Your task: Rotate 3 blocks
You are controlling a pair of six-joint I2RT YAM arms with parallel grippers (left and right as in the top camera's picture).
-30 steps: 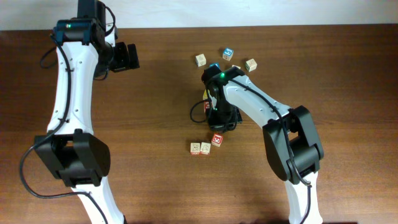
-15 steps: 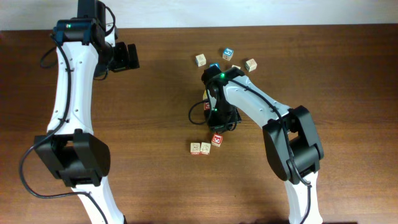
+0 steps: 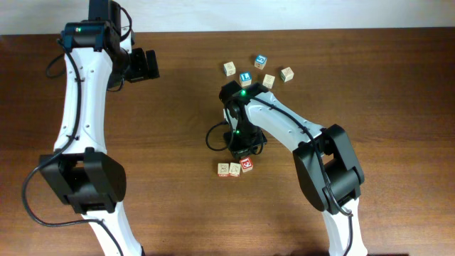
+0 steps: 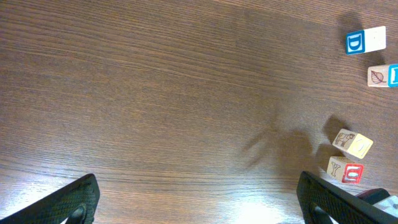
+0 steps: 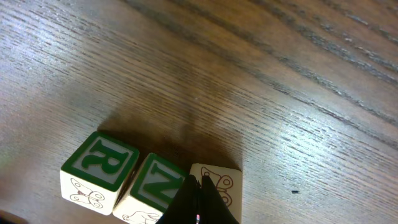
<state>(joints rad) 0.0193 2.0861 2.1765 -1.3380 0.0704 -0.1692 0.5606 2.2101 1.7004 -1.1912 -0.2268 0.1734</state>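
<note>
Right wrist view, closest in: the right gripper point(image 5: 199, 191) has its fingers pinched together, empty, tip seemingly touching the top edge of the end block point(image 5: 219, 182). Beside it, touching in a row mid-table, sit the N block point(image 5: 155, 186) and the R block point(image 5: 99, 165). To turn the end one cleanly, I'd push off-centre at a corner, lightly, so the neighbours don't drag along. Far across the table point(image 3: 178, 142), the left gripper point(image 3: 146, 64) hangs spread wide, holding nothing.

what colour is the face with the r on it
Green; the R block shows best in the right wrist view.
</note>
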